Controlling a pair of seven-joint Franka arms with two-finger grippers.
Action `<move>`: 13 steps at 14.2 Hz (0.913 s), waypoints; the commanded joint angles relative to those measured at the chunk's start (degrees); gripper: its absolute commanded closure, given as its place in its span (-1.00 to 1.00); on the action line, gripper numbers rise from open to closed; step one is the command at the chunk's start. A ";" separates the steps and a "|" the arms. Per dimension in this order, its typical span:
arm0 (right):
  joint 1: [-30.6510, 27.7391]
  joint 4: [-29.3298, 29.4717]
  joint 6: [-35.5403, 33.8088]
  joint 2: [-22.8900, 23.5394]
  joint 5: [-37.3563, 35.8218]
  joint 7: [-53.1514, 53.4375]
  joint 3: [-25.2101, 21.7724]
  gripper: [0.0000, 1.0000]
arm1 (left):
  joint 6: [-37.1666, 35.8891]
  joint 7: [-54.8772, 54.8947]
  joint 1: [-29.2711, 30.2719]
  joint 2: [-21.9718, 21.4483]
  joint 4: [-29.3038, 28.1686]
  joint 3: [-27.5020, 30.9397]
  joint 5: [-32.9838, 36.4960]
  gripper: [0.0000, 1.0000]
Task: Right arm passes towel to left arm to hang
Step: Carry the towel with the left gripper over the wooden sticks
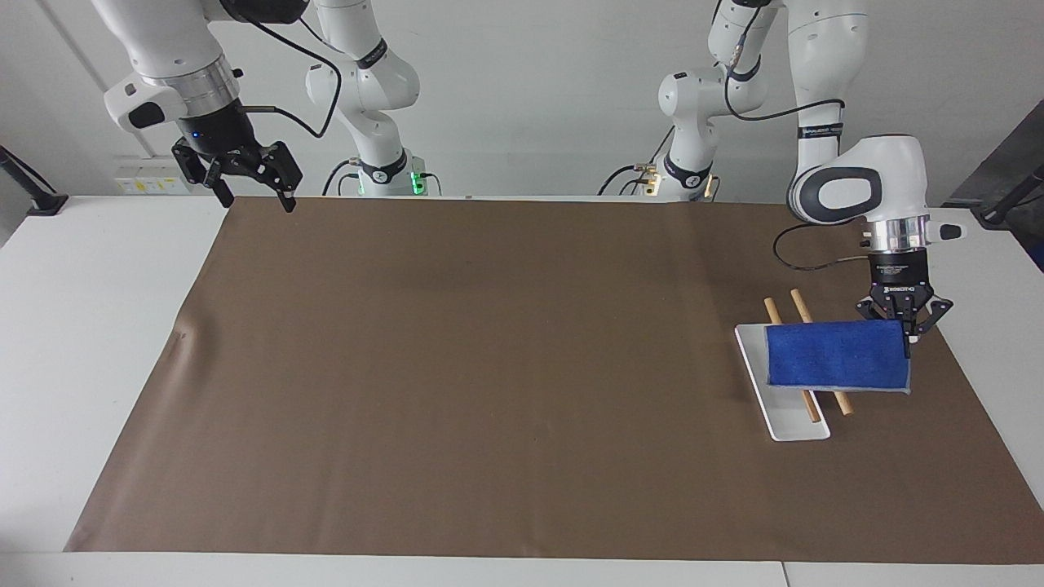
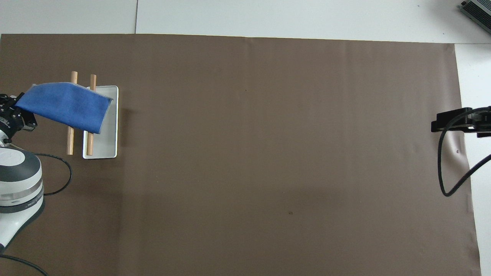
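The blue towel (image 1: 836, 356) (image 2: 65, 109) stretches flat across the two wooden rods (image 1: 798, 303) (image 2: 70, 140) of the white tray (image 1: 787, 416) (image 2: 101, 147), at the left arm's end of the mat. My left gripper (image 1: 905, 333) (image 2: 17, 109) slants down at the towel's outer end, beside the rods, and its fingertips pinch that edge. My right gripper (image 1: 249, 191) (image 2: 441, 122) hangs open and empty, high over the mat's corner at the right arm's end, where that arm waits.
A brown mat (image 1: 506, 367) covers most of the white table. A black cable (image 1: 803, 259) loops from the left wrist over the mat close to the tray. A wall socket box (image 1: 151, 175) sits by the right arm's end.
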 commanded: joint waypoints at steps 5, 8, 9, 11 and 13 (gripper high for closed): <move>-0.71 -1.08 -2.22 -1.38 -0.81 -1.09 0.37 -1.00 | -0.64 1.56 1.46 -0.15 -0.46 -0.51 -1.60 -0.97; -0.62 -0.91 -2.13 -1.47 -1.25 -2.76 0.28 -1.00 | -0.64 2.00 2.96 -0.23 -0.38 -0.33 -1.60 -1.00; -0.45 -1.08 -1.96 -1.56 -1.25 -2.59 0.28 -1.00 | -0.64 3.39 3.05 -0.23 -0.29 -0.33 -1.60 -1.00; -0.10 -1.35 -1.43 -1.65 -3.70 -2.59 0.46 -1.00 | -0.64 5.24 3.05 -0.23 0.15 -0.16 -1.60 -1.00; -0.10 -1.61 -1.34 -1.74 -3.89 -2.50 0.54 -1.00 | -0.64 8.22 3.13 -0.41 0.33 -0.07 -1.60 -1.00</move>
